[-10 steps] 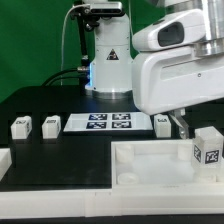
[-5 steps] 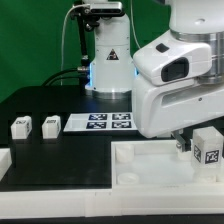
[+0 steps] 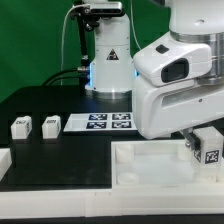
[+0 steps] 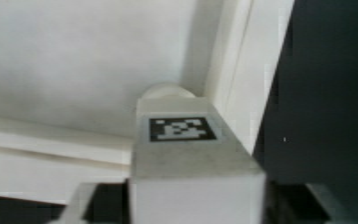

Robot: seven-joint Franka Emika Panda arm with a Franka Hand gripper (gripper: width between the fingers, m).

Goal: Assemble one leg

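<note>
A leg (image 3: 208, 150), a small white block with a square tag, stands on the large white tray-like part (image 3: 150, 168) at the exterior view's right. My gripper (image 3: 198, 146) is down around it, with one dark finger (image 3: 187, 143) against its side. In the wrist view the same leg (image 4: 181, 128) fills the space between the jaws of my gripper (image 4: 194, 205). Both dark fingers (image 4: 105, 200) are still closing on its sides. Two more legs (image 3: 19, 127) (image 3: 50, 125) lie on the black table at the left.
The marker board (image 3: 100, 122) lies flat at the middle back of the table. The arm's white base (image 3: 108, 60) stands behind it. The tray-like part's raised wall (image 4: 229, 60) runs close in front of the tagged leg. A white part's corner (image 3: 4, 158) shows at the left edge.
The arm has come down, hiding the leg beside the marker board. In the last half second the gripper and the tagged leg barely shifted.
</note>
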